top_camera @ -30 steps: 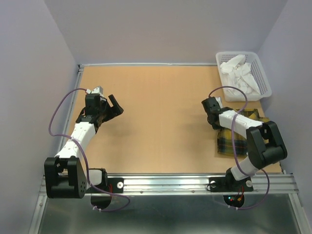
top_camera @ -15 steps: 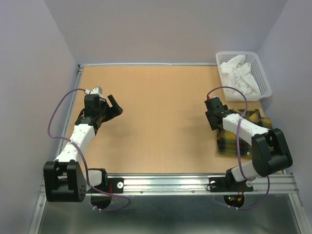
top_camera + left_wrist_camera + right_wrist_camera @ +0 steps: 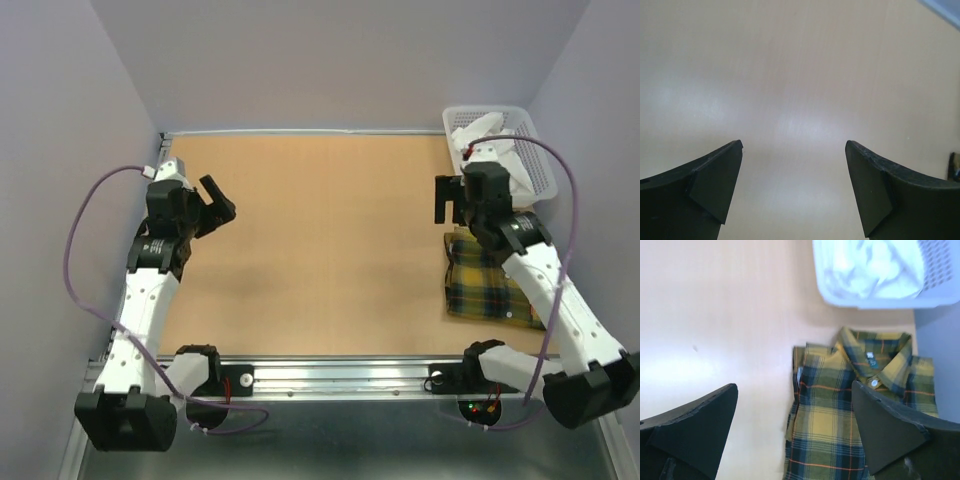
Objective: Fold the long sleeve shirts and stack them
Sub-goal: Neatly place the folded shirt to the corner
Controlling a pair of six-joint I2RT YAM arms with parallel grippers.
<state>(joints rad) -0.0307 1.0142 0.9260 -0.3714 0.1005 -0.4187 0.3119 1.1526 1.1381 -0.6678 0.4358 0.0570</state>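
A yellow and dark-green plaid long sleeve shirt lies folded flat at the table's right edge, collar toward the back. In the right wrist view the shirt shows its collar and a white button. My right gripper hangs open above the shirt's far left corner, holding nothing. The right gripper stands wide, its fingers well above the cloth. My left gripper is open over bare table at the far left. In its own view the left gripper has only tabletop between its fingertips.
A white plastic basket with white cloth in it stands at the back right corner, just behind the shirt. The same basket fills the upper right of the right wrist view. Grey walls close in the table on three sides.
My right gripper opened, let go of the shirt and lifted up and back toward the basket. The left arm drew back toward the left wall.
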